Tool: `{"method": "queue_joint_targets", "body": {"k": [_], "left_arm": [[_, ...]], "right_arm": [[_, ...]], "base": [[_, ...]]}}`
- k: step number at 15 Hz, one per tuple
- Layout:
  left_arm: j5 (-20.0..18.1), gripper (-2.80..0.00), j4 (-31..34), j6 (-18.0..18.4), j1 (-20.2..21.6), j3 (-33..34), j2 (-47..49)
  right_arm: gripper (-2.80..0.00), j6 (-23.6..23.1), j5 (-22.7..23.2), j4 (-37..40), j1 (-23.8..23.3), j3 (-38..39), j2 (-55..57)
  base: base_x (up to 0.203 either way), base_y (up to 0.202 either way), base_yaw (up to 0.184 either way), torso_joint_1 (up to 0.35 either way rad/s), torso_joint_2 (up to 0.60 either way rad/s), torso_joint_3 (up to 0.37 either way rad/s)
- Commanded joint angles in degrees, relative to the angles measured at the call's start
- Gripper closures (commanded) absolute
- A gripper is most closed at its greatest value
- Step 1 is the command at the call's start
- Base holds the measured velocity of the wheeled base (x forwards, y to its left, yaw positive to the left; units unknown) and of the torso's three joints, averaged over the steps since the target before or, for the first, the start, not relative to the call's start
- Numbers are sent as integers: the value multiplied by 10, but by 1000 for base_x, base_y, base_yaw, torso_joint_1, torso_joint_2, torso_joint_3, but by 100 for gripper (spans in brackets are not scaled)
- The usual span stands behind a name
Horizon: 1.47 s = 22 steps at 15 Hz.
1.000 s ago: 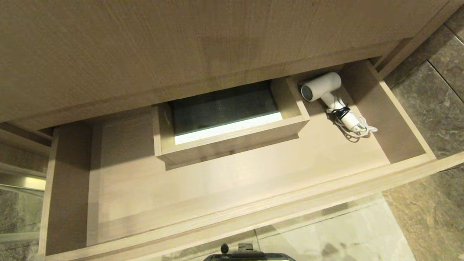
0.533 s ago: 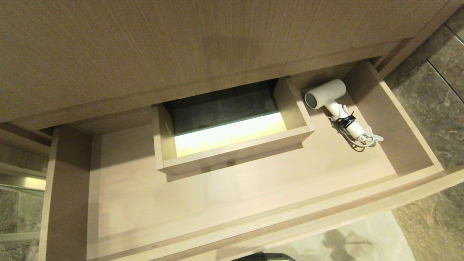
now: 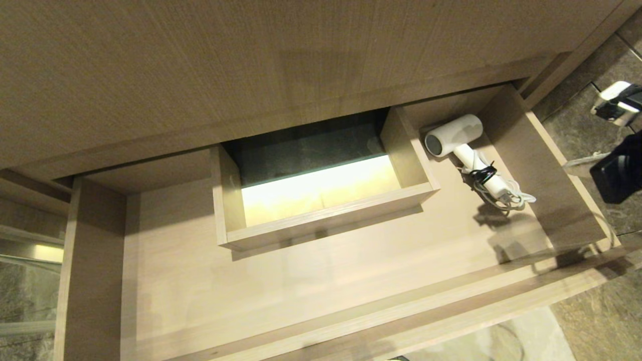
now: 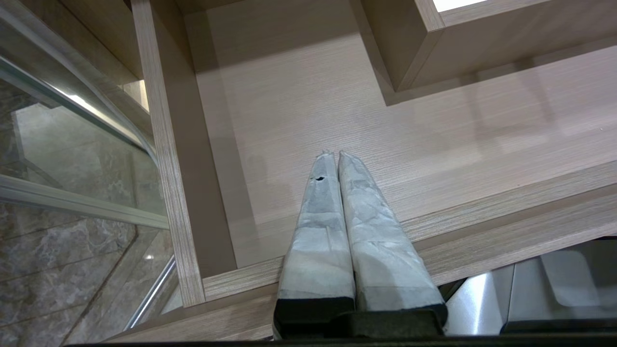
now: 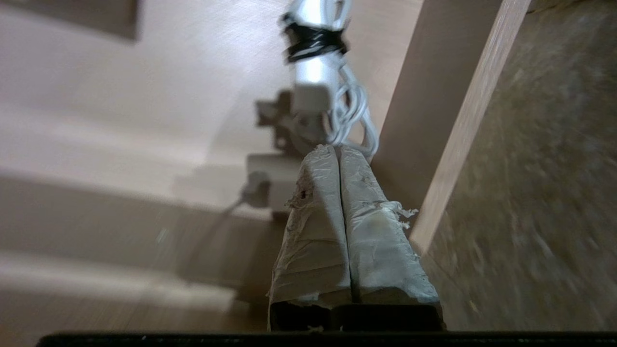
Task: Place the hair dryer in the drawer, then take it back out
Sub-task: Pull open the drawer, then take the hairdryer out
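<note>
The drawer point(image 3: 401, 311) stands pulled out, light wood grain. The white hair dryer point(image 3: 454, 135) lies in its back right section, dark mesh end facing the boxed cut-out point(image 3: 321, 230), with the coiled cord and black tie point(image 3: 482, 174) on the handle. My right arm point(image 3: 616, 173) hangs beyond the drawer's right wall. In the right wrist view my right gripper point(image 5: 337, 150) is shut and empty, tips just short of the hair dryer's handle end and cord point(image 5: 313, 72). My left gripper point(image 4: 334, 155) is shut and empty over the drawer's front left corner point(image 4: 193, 284).
A fixed wood panel point(image 3: 251, 65) overhangs the back of the drawer. The drawer's right wall point(image 5: 462, 120) stands close beside my right fingers. Dark stone floor point(image 3: 602, 311) lies to the right. A glass panel point(image 4: 72, 144) borders the drawer's left side.
The drawer has slid further out toward me, carrying the hair dryer with it. My right arm has come into the head view at the right edge.
</note>
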State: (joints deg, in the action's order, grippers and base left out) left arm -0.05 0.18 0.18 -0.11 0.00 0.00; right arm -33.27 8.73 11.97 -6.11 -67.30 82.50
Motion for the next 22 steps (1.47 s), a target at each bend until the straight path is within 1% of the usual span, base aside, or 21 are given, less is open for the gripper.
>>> {"method": "queue_joint_targets", "body": {"k": [1,3,5,6,7,8,12,15,22], "left_arm": [[0,0,0,0,0,0,0],[0,0,0,0,0,1,0],[0,0,0,0,0,1,0],[0,0,0,0,0,1,0],[0,0,0,0,0,0,0],[0,0,0,0,0,1,0],[0,0,0,0,-1,0,0],[0,0,0,0,0,1,0],[0,0,0,0,0,0,0]], "right_arm": [[0,27,2,-15,-17,-66,150],[0,46,3,-36,-21,-114,215],[0,68,5,-71,-18,-137,253],[0,81,16,-78,-13,-144,260],[0,100,45,-79,-11,-151,265],[-280,106,68,-80,-10,-154,266],[-280,104,71,-81,-6,-160,263],[-280,97,71,-110,-5,-162,282],[-280,94,71,-115,8,-220,362]], "base": [[0,0,0,0,0,0],[0,0,0,0,0,0],[0,0,0,0,0,0],[0,0,0,0,0,0],[0,0,0,0,0,0],[0,0,0,0,0,0],[0,0,0,0,0,0],[0,0,0,0,0,0],[0,0,0,0,0,0]]}}
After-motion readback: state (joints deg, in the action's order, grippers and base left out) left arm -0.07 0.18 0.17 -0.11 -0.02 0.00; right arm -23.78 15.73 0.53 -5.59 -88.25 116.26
